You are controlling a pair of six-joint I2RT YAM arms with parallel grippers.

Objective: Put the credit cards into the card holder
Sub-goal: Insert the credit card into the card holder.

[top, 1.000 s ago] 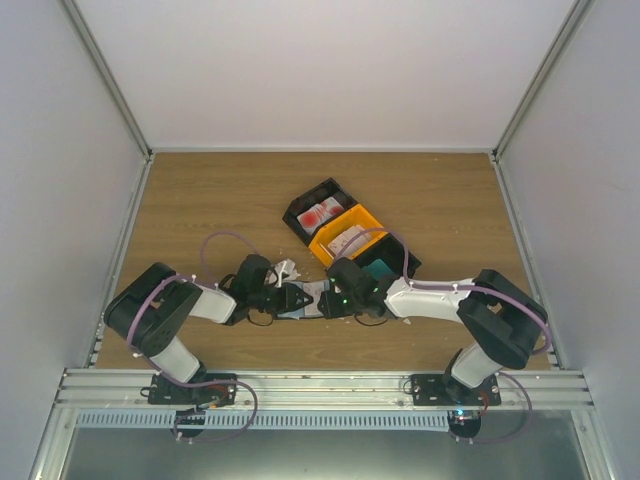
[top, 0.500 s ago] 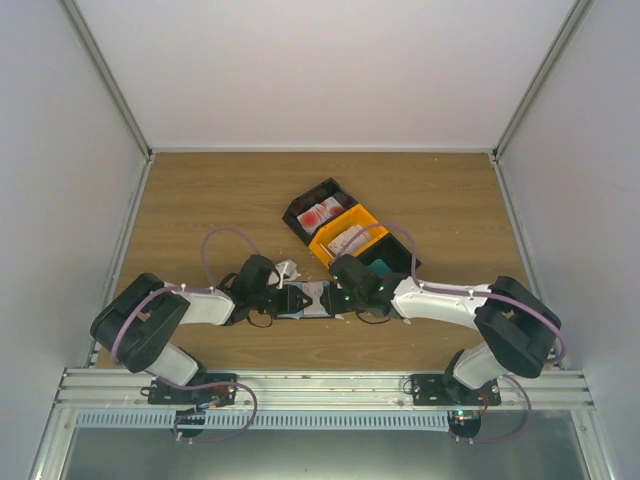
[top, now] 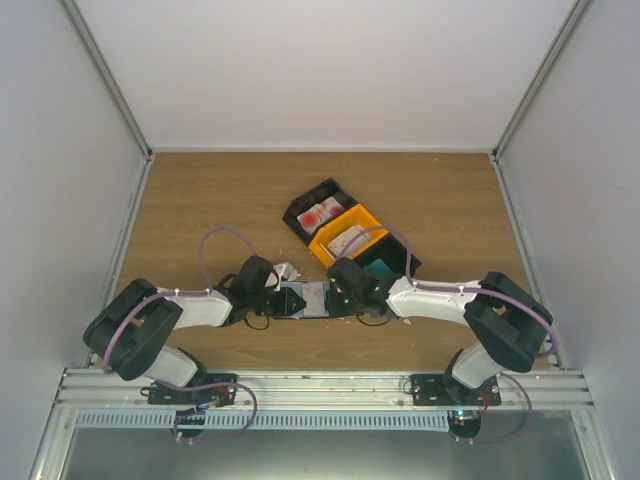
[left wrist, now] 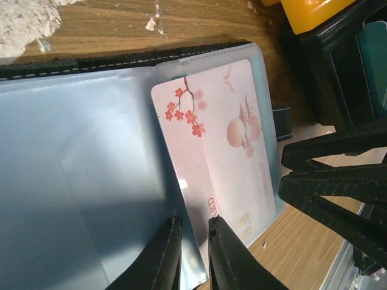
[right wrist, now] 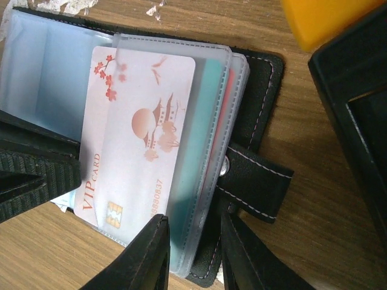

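Observation:
The black card holder (top: 300,299) lies open on the table between my grippers, its clear sleeves up. A pale credit card (right wrist: 142,145) with red blossoms sits partly in a sleeve; it also shows in the left wrist view (left wrist: 224,151). A teal card (right wrist: 207,139) sits in a sleeve under it. The clasp tab (right wrist: 257,181) sticks out to the right. My left gripper (left wrist: 193,254) is nearly shut, tips at the card's free long edge. My right gripper (right wrist: 193,254) has a narrow gap and rests on the holder's sleeve edge beside the tab.
Three bins stand in a row behind the holder: a black one with red-and-white cards (top: 320,212), an orange one with pale cards (top: 348,238), and a black one with teal cards (top: 385,265). White paper scraps (top: 285,270) lie by the left gripper. White walls enclose the table.
The two grippers have drawn slightly apart, and the pale card now shows between them. The left arm's elbow has swung lower and to the left.

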